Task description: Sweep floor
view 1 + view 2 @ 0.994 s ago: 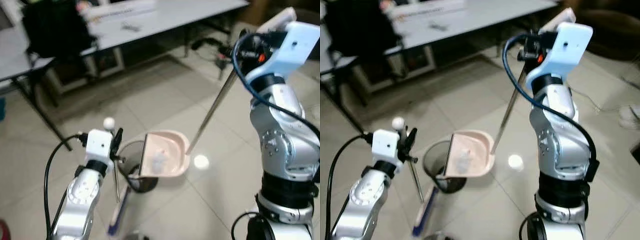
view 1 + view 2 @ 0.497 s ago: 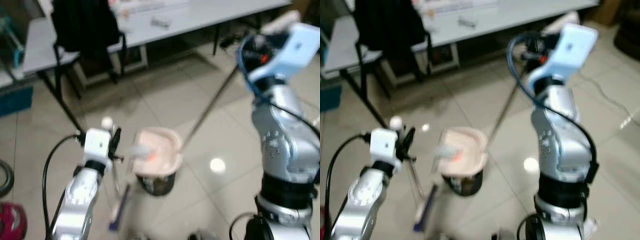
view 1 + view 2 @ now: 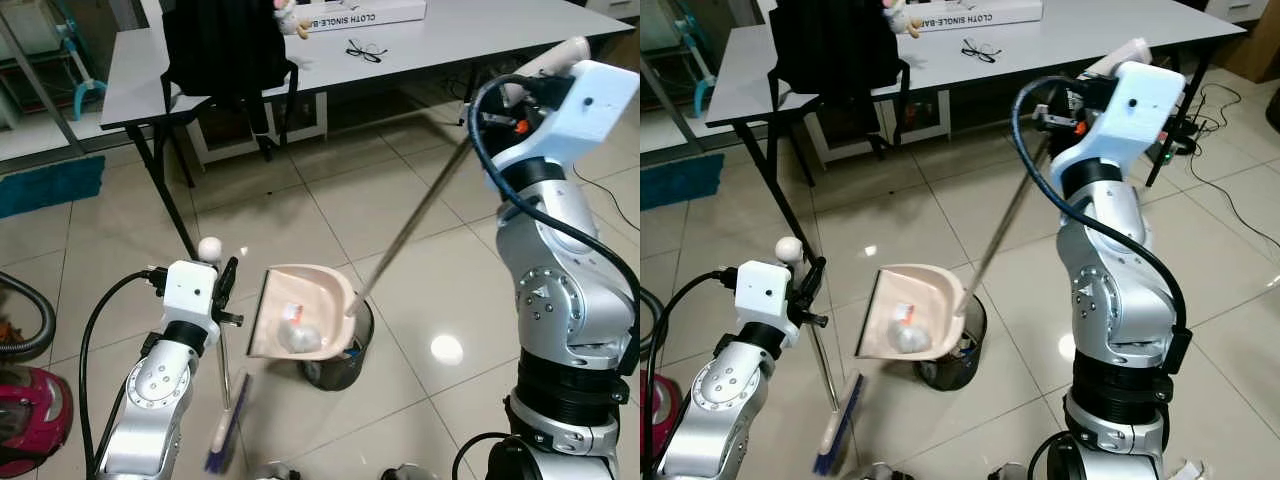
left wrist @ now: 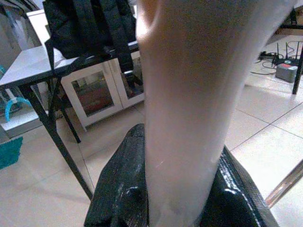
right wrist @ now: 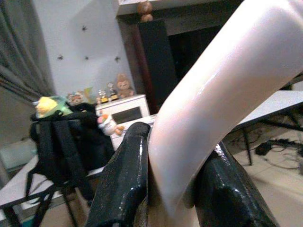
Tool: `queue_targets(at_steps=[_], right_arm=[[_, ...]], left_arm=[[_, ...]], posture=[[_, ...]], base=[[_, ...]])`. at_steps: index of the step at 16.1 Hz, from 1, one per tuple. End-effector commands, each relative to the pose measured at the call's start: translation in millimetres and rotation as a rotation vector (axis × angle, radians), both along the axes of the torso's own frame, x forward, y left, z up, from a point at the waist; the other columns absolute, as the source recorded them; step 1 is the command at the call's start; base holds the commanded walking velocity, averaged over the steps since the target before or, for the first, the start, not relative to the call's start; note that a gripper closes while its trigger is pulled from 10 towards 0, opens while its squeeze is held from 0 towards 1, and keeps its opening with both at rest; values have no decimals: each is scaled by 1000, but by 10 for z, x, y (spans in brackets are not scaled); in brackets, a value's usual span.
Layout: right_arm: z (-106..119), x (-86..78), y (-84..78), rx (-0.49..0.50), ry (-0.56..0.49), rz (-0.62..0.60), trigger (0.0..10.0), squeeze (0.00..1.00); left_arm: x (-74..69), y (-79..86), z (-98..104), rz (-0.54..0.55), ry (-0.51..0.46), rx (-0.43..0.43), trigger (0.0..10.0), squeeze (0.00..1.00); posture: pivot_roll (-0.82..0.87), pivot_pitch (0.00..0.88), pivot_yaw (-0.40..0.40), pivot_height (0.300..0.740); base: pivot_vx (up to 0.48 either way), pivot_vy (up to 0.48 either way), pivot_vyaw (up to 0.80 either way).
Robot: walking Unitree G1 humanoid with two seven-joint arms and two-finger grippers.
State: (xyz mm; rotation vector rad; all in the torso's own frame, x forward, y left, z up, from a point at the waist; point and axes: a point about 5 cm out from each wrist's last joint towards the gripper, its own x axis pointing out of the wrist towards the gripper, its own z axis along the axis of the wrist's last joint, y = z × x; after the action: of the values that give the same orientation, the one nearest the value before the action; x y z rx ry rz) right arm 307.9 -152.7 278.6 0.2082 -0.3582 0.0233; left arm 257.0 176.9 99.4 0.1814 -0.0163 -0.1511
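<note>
While the right tool (image 5: pixel 165 189) is clenched on the pale grip of the dustpan (image 3: pixel 297 312), the pan hangs tilted over a black bin (image 3: pixel 338 362) on the tiled floor (image 3: pixel 330 220), holding crumpled litter (image 3: pixel 295 335). The left tool (image 4: pixel 182 194) grasps the broom (image 3: pixel 830 400) handle, bristles near the floor beside the bin.

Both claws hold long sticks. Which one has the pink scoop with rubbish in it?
The right claw holds it: its metal pole slants down to the pink dustpan over the black bin. The left claw's stick ends in a blue broom.
</note>
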Motion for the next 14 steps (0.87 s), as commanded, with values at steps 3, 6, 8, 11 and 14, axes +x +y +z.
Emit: queue_targets(at_steps=[3, 6, 8, 11, 14], right_arm=[[110, -47, -35, 5, -102, -7, 10000, 0], [94, -85, 36, -83, -145, 11, 10000, 0], [65, -105, 111, -167, -172, 26, 10000, 0], [63, -162, 252, -271, -254, 65, 10000, 0], [29, -236, 382, -330, -308, 112, 10000, 0]], left_arm=[[5, 30, 36, 4, -16, 7, 10000, 0], [5, 7, 9, -5, -6, 7, 10000, 0], [-2, -9, 3, -12, -3, 7, 10000, 0], [2, -21, 3, -19, -4, 11, 10000, 0], [11, -27, 3, -22, -5, 15, 10000, 0]], posture=[[-3, 65, 80, 740], [-5, 59, 80, 740], [-6, 54, 80, 740], [-5, 47, 79, 740], [-6, 45, 78, 740]], base=[[0, 0, 0], [0, 0, 0], [0, 0, 0], [0, 0, 0], [0, 0, 0]])
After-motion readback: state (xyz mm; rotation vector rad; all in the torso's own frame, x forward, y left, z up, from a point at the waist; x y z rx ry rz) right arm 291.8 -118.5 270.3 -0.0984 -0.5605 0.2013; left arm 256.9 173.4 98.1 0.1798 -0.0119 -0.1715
